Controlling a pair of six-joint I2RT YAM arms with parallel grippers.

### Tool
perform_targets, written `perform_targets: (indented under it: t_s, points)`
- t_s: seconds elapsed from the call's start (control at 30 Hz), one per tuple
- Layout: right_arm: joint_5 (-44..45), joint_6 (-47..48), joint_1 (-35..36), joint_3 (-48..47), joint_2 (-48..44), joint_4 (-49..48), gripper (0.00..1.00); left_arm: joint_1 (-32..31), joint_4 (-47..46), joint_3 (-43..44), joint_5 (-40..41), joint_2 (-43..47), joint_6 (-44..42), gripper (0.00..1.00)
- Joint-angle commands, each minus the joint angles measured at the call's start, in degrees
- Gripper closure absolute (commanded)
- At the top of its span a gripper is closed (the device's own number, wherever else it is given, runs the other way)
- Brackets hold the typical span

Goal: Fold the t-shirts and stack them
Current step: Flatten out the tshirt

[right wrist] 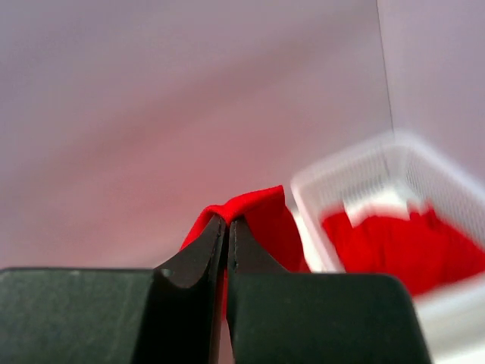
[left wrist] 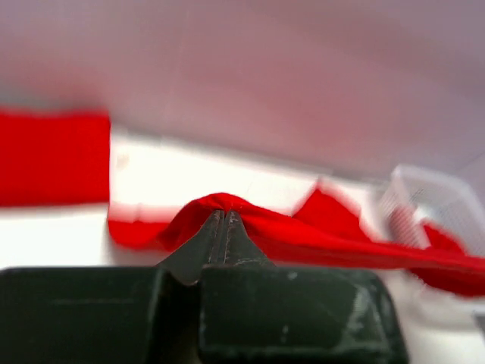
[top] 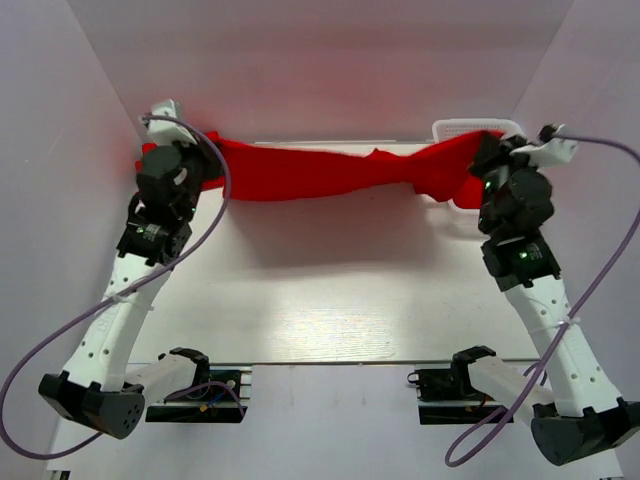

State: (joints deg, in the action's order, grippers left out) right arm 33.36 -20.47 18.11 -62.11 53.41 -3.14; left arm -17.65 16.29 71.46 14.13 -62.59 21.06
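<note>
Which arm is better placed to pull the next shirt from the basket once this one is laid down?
Right, probably. The right claw pinches the stretched t-shirt beside the white basket, which holds more red cloth. The left claw grips the shirt's opposite end.

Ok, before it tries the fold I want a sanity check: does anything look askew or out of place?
The t-shirt pinched between the left gripper and right gripper hangs stretched out in the air, not yet laid flat. Seen from above, its right end overlaps the white basket, which holds more red cloth.
</note>
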Motion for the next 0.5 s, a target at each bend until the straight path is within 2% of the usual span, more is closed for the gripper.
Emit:
perform_targets:
  t_s: [0.0,0.03,0.17,0.47]
  points:
    - [2.4,8.9,0.0,-8.5,1.2,-11.9,1.00,0.0,-2.4,8.4,0.8,1.2,-5.4,1.00]
    - [2.0,12.3,-0.2,-13.7,2.7,-12.1,1.00,0.0,-2.4,9.9,-0.6,1.2,-7.5,1.00]
    - [0.8,16.8,-0.1,-24.6,5.1,-14.2,1.00,0.0,-1.8,18.2,-4.3,1.2,-12.7,1.00]
    - [-6.3,22.0,-0.1,-44.2,6.5,-12.3,1.00,0.0,4.7,36.8,-8.7,2.5,-17.9,1.00]
